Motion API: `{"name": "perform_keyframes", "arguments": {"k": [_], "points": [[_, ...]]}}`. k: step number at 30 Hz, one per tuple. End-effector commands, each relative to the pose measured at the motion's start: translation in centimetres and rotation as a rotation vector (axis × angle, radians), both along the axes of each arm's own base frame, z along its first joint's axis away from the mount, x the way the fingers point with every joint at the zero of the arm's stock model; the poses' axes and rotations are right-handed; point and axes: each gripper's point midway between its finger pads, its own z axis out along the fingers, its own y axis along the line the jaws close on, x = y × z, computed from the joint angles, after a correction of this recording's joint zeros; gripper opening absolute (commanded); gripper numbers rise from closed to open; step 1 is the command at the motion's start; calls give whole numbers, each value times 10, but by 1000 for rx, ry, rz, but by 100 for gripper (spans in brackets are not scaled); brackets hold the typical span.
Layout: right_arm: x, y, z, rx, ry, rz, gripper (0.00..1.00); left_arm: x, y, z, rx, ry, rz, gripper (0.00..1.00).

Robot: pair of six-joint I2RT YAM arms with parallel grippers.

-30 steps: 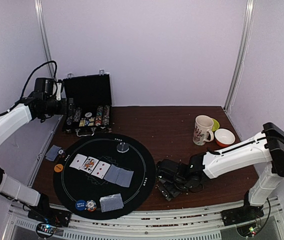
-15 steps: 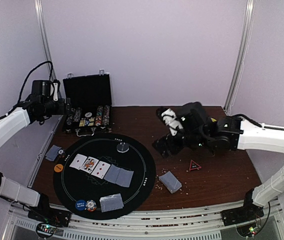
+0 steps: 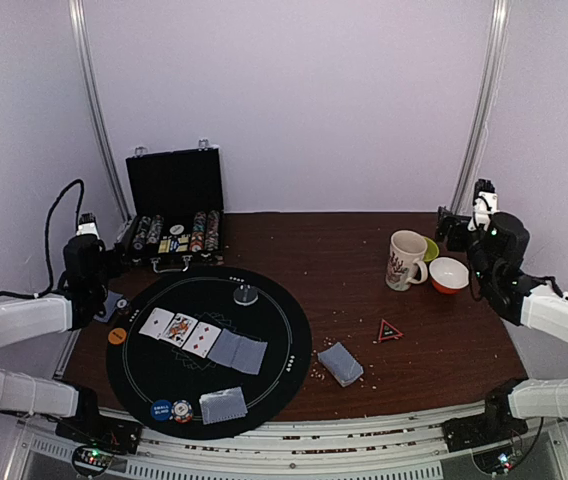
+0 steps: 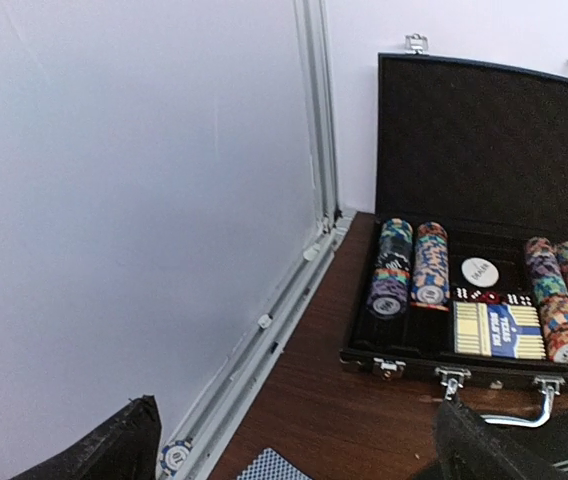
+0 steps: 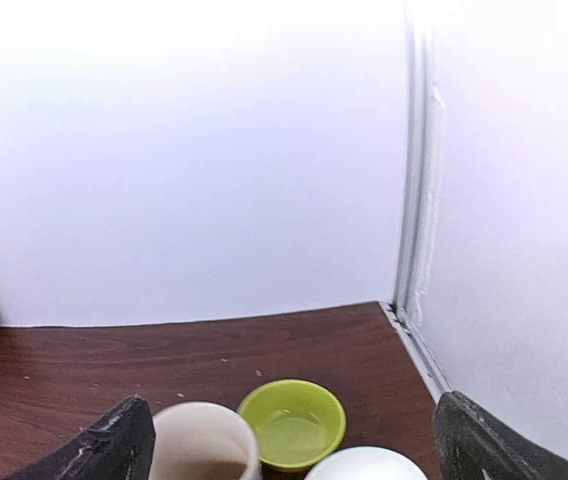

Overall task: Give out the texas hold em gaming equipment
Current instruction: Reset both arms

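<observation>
At far left, the left gripper (image 4: 296, 412) hangs spread wide and empty, two face-down cards (image 3: 108, 305) just beside it, off the mat (image 3: 289, 310); on the mat lie an orange disc (image 3: 116, 336), a five-card row (image 3: 202, 340), a grey disc (image 3: 246, 295), and blue (image 3: 161, 410) and red-white (image 3: 182, 410) discs beside a card pair (image 3: 222, 403); the deck (image 3: 341, 363) lies just right of the mat; at far right, the right gripper (image 5: 292, 405) gapes empty near the green bowl (image 5: 292, 425), well apart from the deck.
</observation>
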Motion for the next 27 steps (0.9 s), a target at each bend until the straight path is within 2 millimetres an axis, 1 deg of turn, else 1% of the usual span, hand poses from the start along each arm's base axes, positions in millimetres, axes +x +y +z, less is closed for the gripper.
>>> {"name": "perform_keyframes", "arguments": {"k": [1, 3, 5, 7, 8, 10, 12, 14, 15, 16, 17, 18, 19, 20, 21, 22, 23, 25, 26, 27], "points": [[-13, -45, -34, 29, -69, -116, 100, -4, 18, 31, 59, -207, 105, 98], [-21, -59, -57, 51, -74, -157, 100, -6, 18, 19, 76, -204, 97, 98], [-30, -71, -81, 74, -76, -193, 100, -9, 13, 8, 92, -205, 54, 98], [-36, -77, -101, 89, -71, -205, 100, -11, 7, 0, 106, -215, 14, 98], [-36, -80, -115, 89, -50, -212, 100, -11, 1, -3, 103, -226, -26, 98], [-38, -81, -131, 88, -32, -206, 100, -9, -10, -7, 113, -240, -102, 98], [-37, -79, -130, 68, -58, -192, 100, -9, -13, -3, 124, -281, -116, 98], [-32, -77, -130, 51, -46, -166, 100, -6, -19, -7, 131, -274, -153, 98], [-29, -76, -129, 46, -55, -149, 100, -9, -23, -17, 139, -253, -183, 98], [-26, -74, -131, 44, -57, -131, 100, -9, -27, -21, 148, -249, -210, 98], [-24, -73, -135, 44, -51, -118, 100, -10, -31, -25, 154, -256, -235, 98], [-21, -71, -140, 41, -43, -100, 100, -12, -33, -32, 163, -255, -249, 98], [-19, -67, -145, 34, -36, -82, 100, -15, -33, -27, 180, -289, -245, 98], [-18, -64, -146, 19, -45, -62, 100, -15, -30, -28, 164, -278, -231, 98], [-16, -62, -146, 16, -55, -50, 100, -12, -29, -35, 148, -243, -222, 98], [-13, -63, -148, 19, -40, -55, 100, -8, -27, -35, 148, -243, -208, 98], [-6, -63, -154, 21, 4, -57, 100, -5, -25, -33, 157, -248, -194, 98], [7, -61, -165, 12, 78, -46, 100, 5, -24, -39, 139, -199, -185, 98], [12, -60, -163, 7, 72, -42, 100, 6, -24, -34, 147, -221, -188, 98], [11, -60, -162, 10, 68, -42, 100, 6, -25, -35, 146, -217, -189, 98]]}}
